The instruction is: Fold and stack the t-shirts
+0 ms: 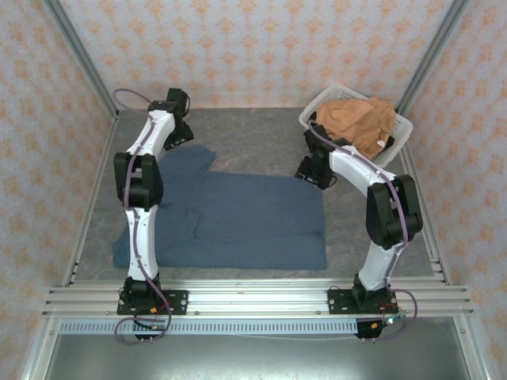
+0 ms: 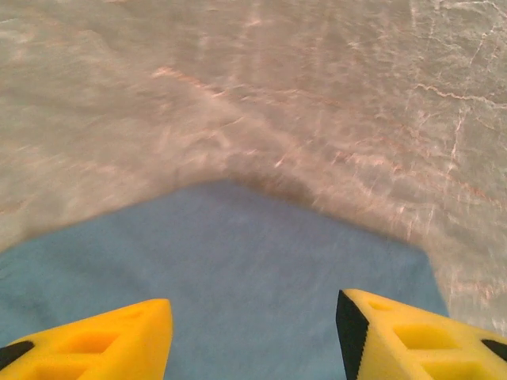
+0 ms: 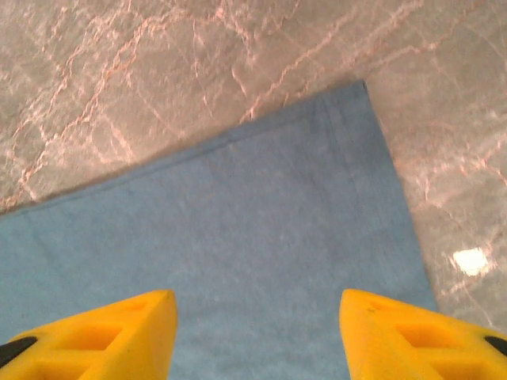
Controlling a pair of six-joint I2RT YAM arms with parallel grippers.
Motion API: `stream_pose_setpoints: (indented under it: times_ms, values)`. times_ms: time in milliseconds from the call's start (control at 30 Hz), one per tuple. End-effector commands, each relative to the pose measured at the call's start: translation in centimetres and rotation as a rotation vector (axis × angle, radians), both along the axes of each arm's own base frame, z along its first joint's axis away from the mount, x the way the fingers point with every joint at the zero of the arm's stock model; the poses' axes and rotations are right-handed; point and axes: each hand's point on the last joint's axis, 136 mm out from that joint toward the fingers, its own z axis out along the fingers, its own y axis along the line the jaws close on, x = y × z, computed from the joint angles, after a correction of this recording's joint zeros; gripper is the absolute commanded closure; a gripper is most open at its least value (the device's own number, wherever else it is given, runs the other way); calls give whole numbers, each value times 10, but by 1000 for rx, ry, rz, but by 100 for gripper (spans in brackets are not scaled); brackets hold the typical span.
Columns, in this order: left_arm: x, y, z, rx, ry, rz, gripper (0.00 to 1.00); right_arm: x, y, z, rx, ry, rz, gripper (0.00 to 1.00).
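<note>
A slate-blue t-shirt point(image 1: 238, 214) lies spread flat on the grey marbled table point(image 1: 253, 134), one sleeve reaching to the far left. An orange-tan t-shirt point(image 1: 360, 123) sits crumpled in the white basket point(image 1: 396, 138) at the far right. My left gripper point(image 1: 181, 136) hovers over the blue sleeve's far end point(image 2: 238, 269), yellow fingers point(image 2: 119, 340) apart with nothing between them. My right gripper point(image 1: 315, 170) hangs over the shirt's far right corner point(image 3: 317, 198), fingers point(image 3: 412, 332) spread, only flat cloth below.
The basket stands at the table's far right corner, close behind the right arm. Patterned walls and metal rails point(image 1: 253, 297) bound the table. Bare tabletop lies beyond the shirt point(image 2: 317, 95) and to its right point(image 3: 459, 198).
</note>
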Motion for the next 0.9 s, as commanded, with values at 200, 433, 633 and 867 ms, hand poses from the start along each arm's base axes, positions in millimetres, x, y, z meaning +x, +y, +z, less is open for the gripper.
stream_pose_setpoints:
  times_ms: [200,433,633,867]
  values:
    - [30,-13,-21,30,1,-107,38,13,-13,-7,-34,37,1,42]
    - [7,-25,-61,48,141,-133,39,21,-25,-12,-88,41,-25,41]
    - [-12,-27,-83,35,231,-100,55,21,-37,-22,-152,46,-75,41]
    - [-6,-33,-58,-1,162,-78,99,34,-45,-30,-207,7,-88,42]
